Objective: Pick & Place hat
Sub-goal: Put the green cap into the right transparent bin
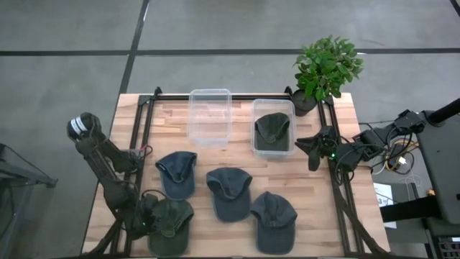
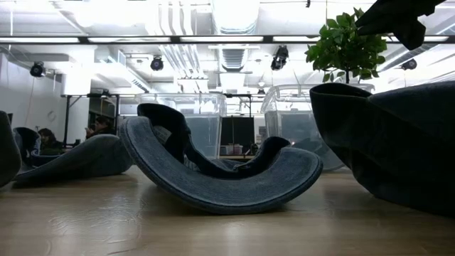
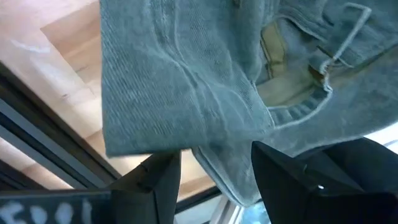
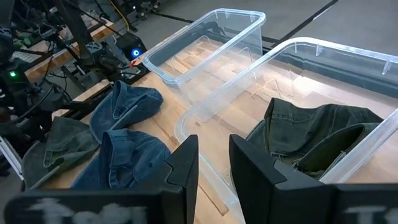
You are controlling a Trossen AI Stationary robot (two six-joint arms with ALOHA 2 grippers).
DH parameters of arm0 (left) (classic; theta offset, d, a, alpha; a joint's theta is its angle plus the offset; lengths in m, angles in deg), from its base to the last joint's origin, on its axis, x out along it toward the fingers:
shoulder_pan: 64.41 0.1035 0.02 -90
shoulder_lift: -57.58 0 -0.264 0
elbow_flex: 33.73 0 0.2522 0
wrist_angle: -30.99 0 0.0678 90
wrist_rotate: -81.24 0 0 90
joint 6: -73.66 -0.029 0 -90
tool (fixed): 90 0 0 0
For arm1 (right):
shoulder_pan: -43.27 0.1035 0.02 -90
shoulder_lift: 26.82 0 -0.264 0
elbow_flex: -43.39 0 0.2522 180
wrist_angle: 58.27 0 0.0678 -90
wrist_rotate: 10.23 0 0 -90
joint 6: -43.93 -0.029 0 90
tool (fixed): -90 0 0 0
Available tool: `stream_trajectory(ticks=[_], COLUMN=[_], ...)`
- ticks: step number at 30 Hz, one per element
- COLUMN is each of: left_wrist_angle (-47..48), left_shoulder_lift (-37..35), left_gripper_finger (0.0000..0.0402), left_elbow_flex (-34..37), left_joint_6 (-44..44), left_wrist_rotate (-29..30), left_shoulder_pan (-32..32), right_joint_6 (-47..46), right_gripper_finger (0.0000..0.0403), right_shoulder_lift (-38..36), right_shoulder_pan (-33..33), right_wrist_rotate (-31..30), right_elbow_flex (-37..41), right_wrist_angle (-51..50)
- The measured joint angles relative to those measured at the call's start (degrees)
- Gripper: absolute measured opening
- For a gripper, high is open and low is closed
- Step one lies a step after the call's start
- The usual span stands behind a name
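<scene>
An olive-green hat (image 1: 172, 224) lies on the table near the front left corner. My left gripper (image 1: 147, 219) is at the hat's left side. It is open, with a fold of the hat's cloth (image 3: 217, 168) reaching down between its fingers. Three blue hats (image 1: 177, 173) (image 1: 228, 193) (image 1: 273, 219) lie on the table. Another green hat (image 1: 272, 133) lies in the right clear bin (image 1: 255, 108). My right gripper (image 1: 313, 149) is open and empty, just right of that bin. My left gripper has its two fingers (image 3: 163, 180) on either side of a fold at the green hat's edge (image 3: 211, 155). The jaws stand apart. I cannot tell whether the fingers touch the cloth. The hat rests on the table.
An empty clear bin (image 1: 210, 115) stands at the back middle. A potted plant (image 1: 327, 68) stands at the back right corner. Black frame rails (image 1: 140, 129) run along the left and right sides of the table. Bare wood (image 1: 323, 230) shows at the front right.
</scene>
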State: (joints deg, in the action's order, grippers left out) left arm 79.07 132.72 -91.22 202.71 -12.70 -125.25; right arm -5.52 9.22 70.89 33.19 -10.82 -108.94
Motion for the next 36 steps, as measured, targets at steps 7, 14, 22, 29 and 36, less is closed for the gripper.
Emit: stream_trajectory(ticks=[7,14,22,29,36], left_wrist_angle=[0.12,-0.35,-1.20,-2.94,-4.83], left_shoulder_lift=[2.05,1.67,1.51,1.55,3.25], left_gripper_finger=[0.0187,0.0187,0.0187,0.0187,0.0187], left_elbow_flex=[0.00,0.00,0.00,-0.02,1.04], left_joint_6=[-0.91,-2.51,-5.42,-5.99,-3.80], left_wrist_rotate=[-0.51,-0.25,0.41,1.05,0.94], left_shoulder_pan=[0.02,-0.02,-0.02,-0.02,0.02], right_joint_6=[0.17,0.17,0.17,0.17,0.17], right_gripper_finger=[0.0086,0.0086,0.0086,0.0086,0.0086], right_shoulder_lift=[0.00,0.00,0.00,-0.04,-0.02], right_shoulder_pan=[0.00,0.02,0.00,0.01,0.00], right_wrist_rotate=[0.00,0.00,0.00,0.00,-0.02], right_elbow_flex=[0.00,0.00,0.00,0.00,0.00], right_wrist_angle=[-0.02,-0.02,-0.04,-0.09,-0.09])
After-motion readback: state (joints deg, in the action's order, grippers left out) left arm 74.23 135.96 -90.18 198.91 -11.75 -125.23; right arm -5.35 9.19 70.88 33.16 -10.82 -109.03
